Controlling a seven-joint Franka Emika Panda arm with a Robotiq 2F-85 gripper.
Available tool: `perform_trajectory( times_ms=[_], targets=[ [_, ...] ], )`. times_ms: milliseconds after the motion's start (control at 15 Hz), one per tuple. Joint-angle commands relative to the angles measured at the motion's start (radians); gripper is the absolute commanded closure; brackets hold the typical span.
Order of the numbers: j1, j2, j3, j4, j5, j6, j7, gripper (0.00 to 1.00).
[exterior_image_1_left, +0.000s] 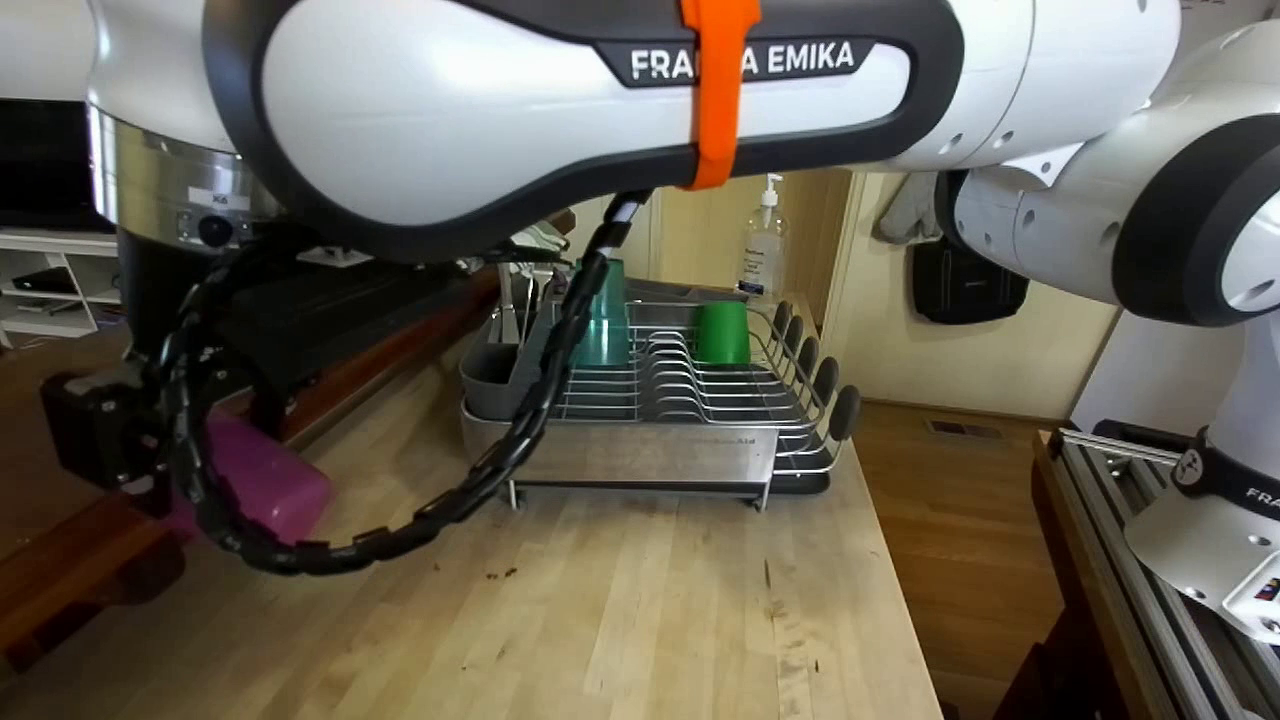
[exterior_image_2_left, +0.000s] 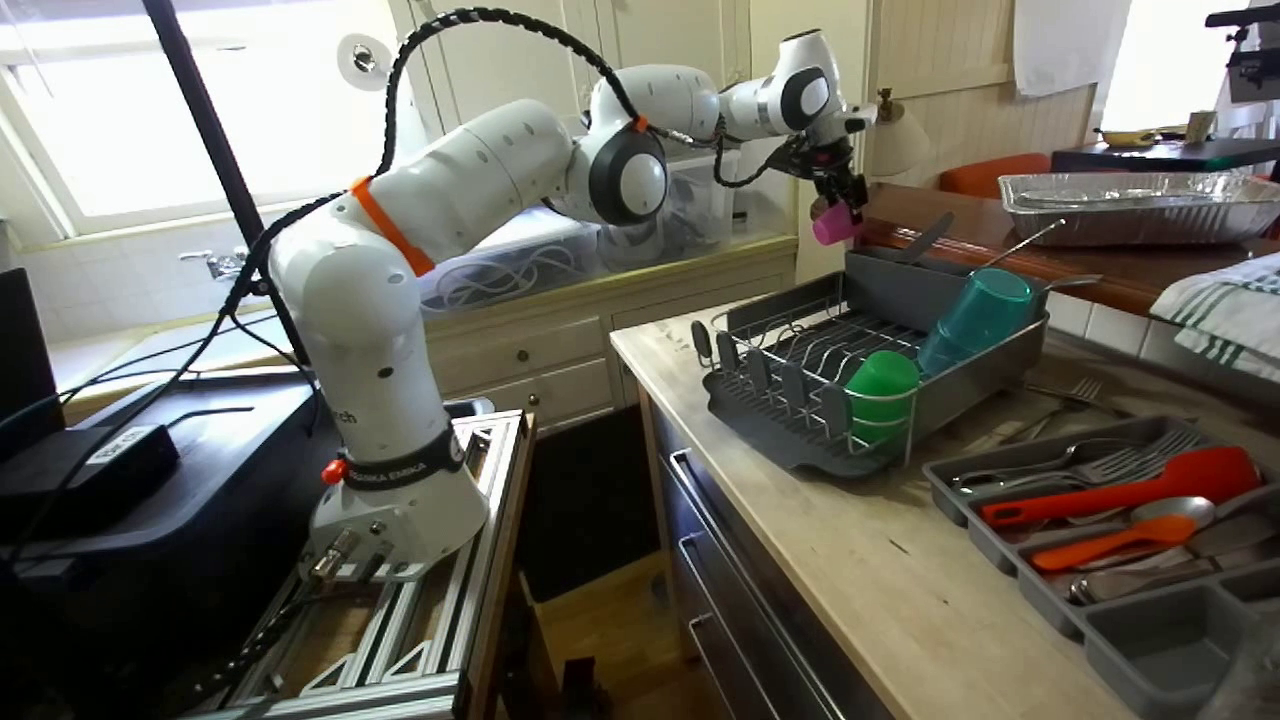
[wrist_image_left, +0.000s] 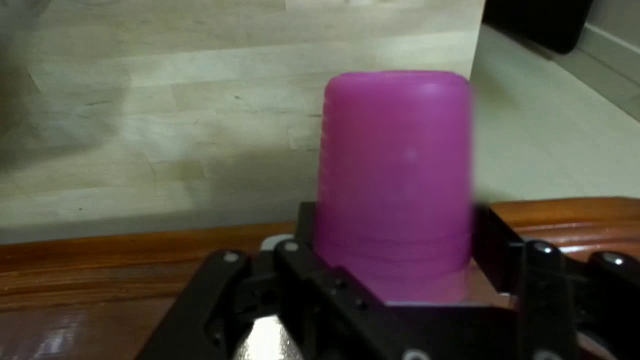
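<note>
My gripper (wrist_image_left: 394, 225) is clamped on the pink cup (wrist_image_left: 395, 150), which I hold tilted in the air, apart from the dish rack (exterior_image_1_left: 620, 452); grasp and lift look done. A green cup (exterior_image_2_left: 882, 395) and a teal cup (exterior_image_2_left: 980, 315) sit in the rack; mine is not yet set down.
</note>
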Motion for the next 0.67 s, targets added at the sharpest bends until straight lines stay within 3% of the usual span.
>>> perform_trajectory(
  times_ms=[0, 600],
  targets=[
    [0.018, 0.001, -0.051, 0.0, -0.026, 0.091, 0.09, 0.5],
    [0.023, -0.015, -0.127, 0.001, -0.085, 0.191, 0.093, 0.5]
  ],
)
